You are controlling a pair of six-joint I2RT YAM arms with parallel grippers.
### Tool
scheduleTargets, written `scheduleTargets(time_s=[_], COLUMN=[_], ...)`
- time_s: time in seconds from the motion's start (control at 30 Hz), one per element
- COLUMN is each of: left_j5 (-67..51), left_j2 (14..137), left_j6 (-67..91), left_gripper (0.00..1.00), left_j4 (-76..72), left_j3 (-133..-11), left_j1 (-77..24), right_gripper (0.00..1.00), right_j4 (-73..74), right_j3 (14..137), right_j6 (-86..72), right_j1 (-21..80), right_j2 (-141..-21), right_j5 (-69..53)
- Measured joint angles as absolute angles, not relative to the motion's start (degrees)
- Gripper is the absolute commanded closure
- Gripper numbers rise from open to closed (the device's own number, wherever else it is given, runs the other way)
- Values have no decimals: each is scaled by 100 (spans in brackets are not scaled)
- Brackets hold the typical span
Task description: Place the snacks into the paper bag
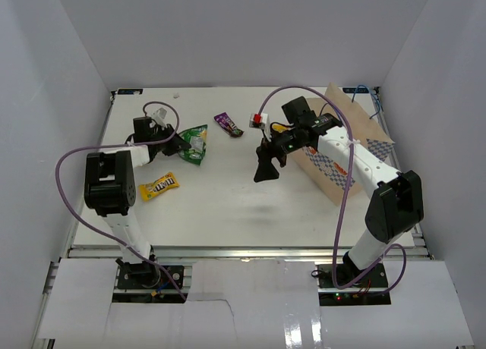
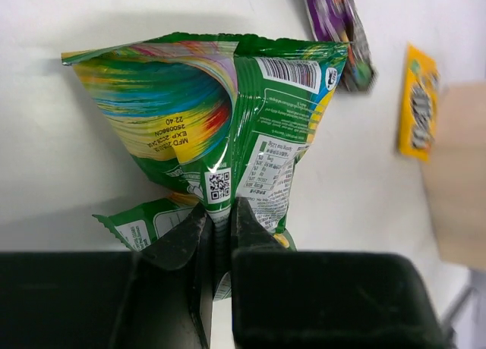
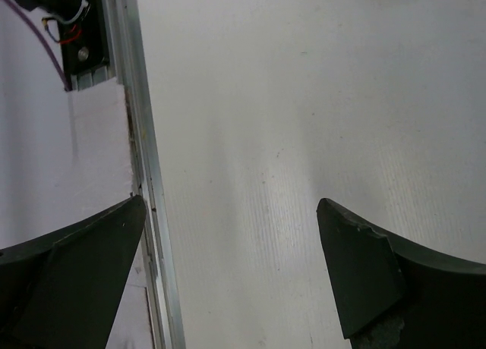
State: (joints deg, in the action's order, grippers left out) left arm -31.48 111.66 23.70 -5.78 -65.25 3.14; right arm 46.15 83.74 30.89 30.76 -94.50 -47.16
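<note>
The jaws of our left gripper (image 2: 220, 235) clamp a fold of the green packet (image 2: 228, 114), which fans out beyond them. Past it on the white table (image 2: 45, 136) lie the purple packet (image 2: 334, 15) and a yellow pack (image 2: 421, 102). The jaws of our right gripper (image 3: 230, 205) gape wide, holding nothing, over the table. The paper bag (image 1: 351, 114) lies to their right, with white walls (image 1: 243, 30) around.

green packet (image 2: 228, 121), purple packet (image 1: 228, 124), yellow pack (image 1: 159, 186) left of tan paper bag (image 1: 351, 112).

The left arm (image 1: 114, 183) and right arm (image 1: 363, 161) share white link shells and black joint housings. A purple cable (image 1: 59, 173) loops beside each. Black wedge-shaped fingers (image 3: 364, 277) tip them.
</note>
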Motion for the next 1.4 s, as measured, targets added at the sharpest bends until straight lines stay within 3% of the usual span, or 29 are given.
scheduleTargets(time_s=[0.37, 0.77, 0.93, 1.1, 1.2, 1.33, 1.4], left_j5=[-4270, -3868, -3817, -3817, -3837, -3833, -3830], left_j2=[8230, 5461, 4943, 4600, 4427, 4370, 4362], left_j6=[3424, 4624, 4921, 5124, 5199, 5280, 5310], left_gripper=[96, 95, 94, 93, 91, 86, 78], left_j4=[-1262, -1835, -1846, -1833, -1848, -1929, -1933], left_j3=[-3529, -1824, -1485, -1310, -1299, -1291, -1288], left_j1=[-620, -1297, -1332, -1347, -1354, -1363, -1363], right_gripper=[7, 0, 19, 27, 51, 63, 68], right_j4=[2029, 965, 633, 235, 89, -75, -126], right_j3=[7983, 7415, 6987, 6657, 6652, 6654, 6659], right_j6=[-961, -2991, -3304, -3437, -3426, -3424, -3385], right_j1=[3214, 3852, 4036, 4386, 4458, 4431, 4431], right_j2=[-9616, -9926, -9902, -9747, -9743, -9743, -9743], right_j5=[-3400, -3164, -3380, -3579, -3669, -3881, -3951])
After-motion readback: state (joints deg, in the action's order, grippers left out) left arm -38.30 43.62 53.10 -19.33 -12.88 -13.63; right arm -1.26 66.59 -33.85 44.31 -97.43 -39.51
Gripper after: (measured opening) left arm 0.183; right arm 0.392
